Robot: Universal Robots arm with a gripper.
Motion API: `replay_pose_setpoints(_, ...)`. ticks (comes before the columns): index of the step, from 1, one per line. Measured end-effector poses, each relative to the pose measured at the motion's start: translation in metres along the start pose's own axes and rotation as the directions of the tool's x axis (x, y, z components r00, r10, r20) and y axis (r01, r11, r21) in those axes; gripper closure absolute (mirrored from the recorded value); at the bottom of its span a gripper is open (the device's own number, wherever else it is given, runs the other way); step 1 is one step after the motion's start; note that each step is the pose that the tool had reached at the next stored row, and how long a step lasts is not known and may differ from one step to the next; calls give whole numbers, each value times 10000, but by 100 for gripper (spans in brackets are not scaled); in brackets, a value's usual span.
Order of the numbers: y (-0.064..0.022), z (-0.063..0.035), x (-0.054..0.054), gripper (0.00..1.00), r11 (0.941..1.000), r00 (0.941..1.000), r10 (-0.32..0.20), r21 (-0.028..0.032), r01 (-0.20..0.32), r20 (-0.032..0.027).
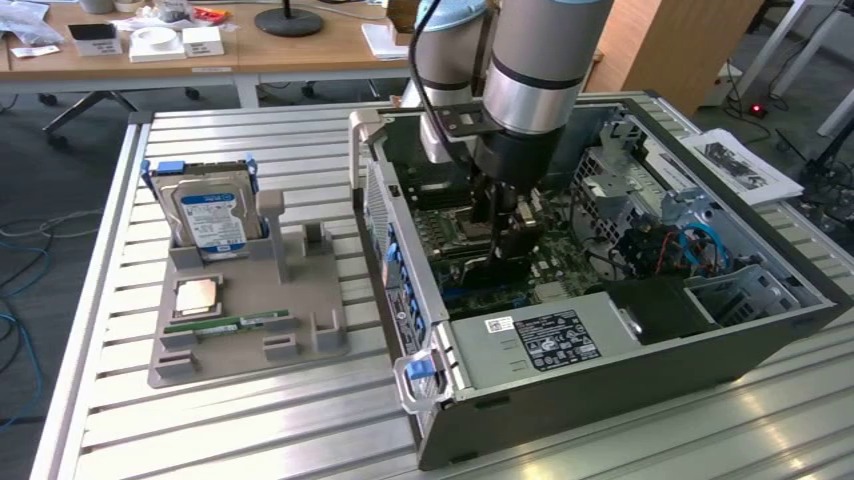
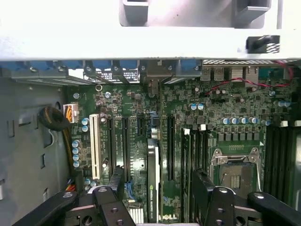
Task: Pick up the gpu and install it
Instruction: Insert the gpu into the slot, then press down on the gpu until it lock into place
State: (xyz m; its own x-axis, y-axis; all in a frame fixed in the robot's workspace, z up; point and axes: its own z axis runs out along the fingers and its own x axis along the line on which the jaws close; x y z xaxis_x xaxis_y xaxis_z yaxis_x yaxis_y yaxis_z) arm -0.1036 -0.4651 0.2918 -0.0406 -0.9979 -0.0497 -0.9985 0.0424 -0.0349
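The gpu [image 2: 153, 176] is a thin black card seen edge-on, standing upright in a slot of the green motherboard [image 2: 211, 113] inside the open computer case. My gripper [image 2: 157, 193] hangs straight over it, open, with one black finger [image 2: 115, 186] on each side of the card and a gap to the card on both sides. In the exterior view the gripper [image 1: 505, 245] reaches down into the middle of the case [image 1: 400, 300], its tips low over the board. The card's lower edge and end bracket are hidden.
Beside the case on the slatted table, a grey holder [image 1: 300, 285] carries a silver hard drive with a blue label [image 1: 214, 215], a processor chip [image 1: 198, 296] and a green memory stick [image 1: 247, 323]. A processor socket [image 2: 235, 165], a white slot [image 2: 95, 141] and the case walls crowd the gripper.
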Motion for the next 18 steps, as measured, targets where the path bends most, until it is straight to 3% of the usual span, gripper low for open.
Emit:
replay_pose_setpoints(4,-2,-55,-3,31,10000,10000,1,2,-1,0)
replay_pose_setpoints(18,-2,-59,-3,31,10000,10000,1,2,-1,0)
